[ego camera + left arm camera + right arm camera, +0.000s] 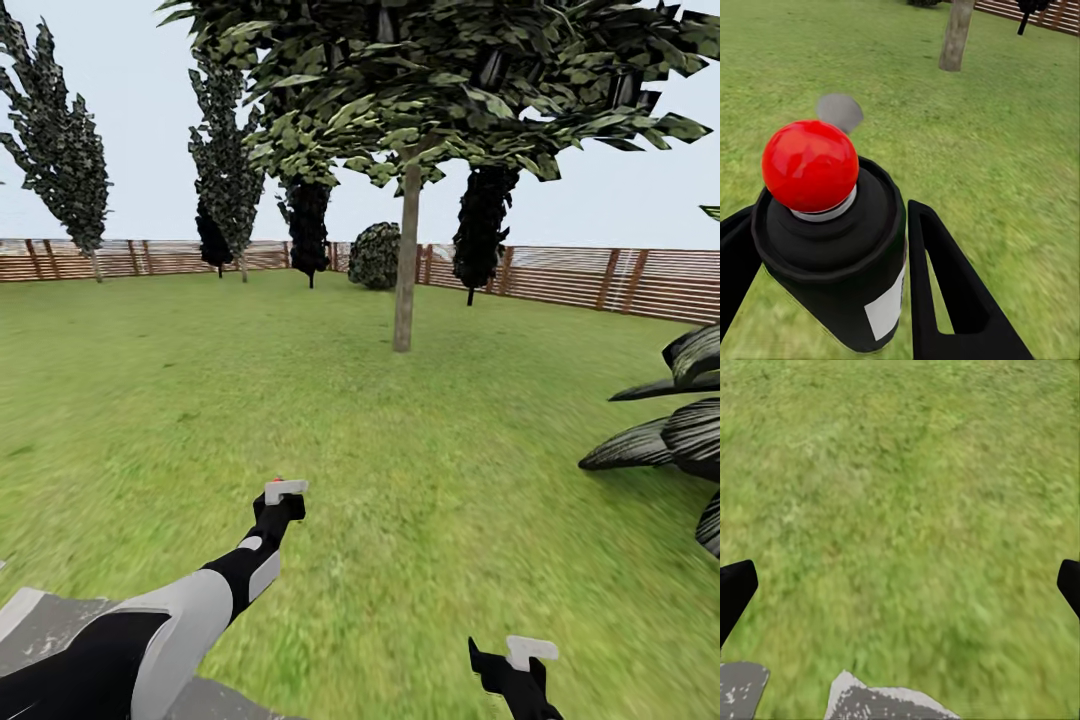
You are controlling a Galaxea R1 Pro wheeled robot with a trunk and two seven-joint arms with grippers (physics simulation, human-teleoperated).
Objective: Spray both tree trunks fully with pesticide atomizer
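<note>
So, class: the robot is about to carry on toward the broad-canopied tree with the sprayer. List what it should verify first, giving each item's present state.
1. Black atomizer with red ball top sits between the left gripper fingers: ok.
2. Right gripper open and holding nothing: ok.
3. Straight grey-brown tree trunk in sight ahead: ok.
4. Green grass lawn between robot and trunk free of obstacles: ok.
5. Close enough to spray the trunk: not ok, it stands well across the lawn.
6. White pesticide specks on the bark: cannot tell from this far.

Red-capped black atomizer (832, 247) between jaws
</note>
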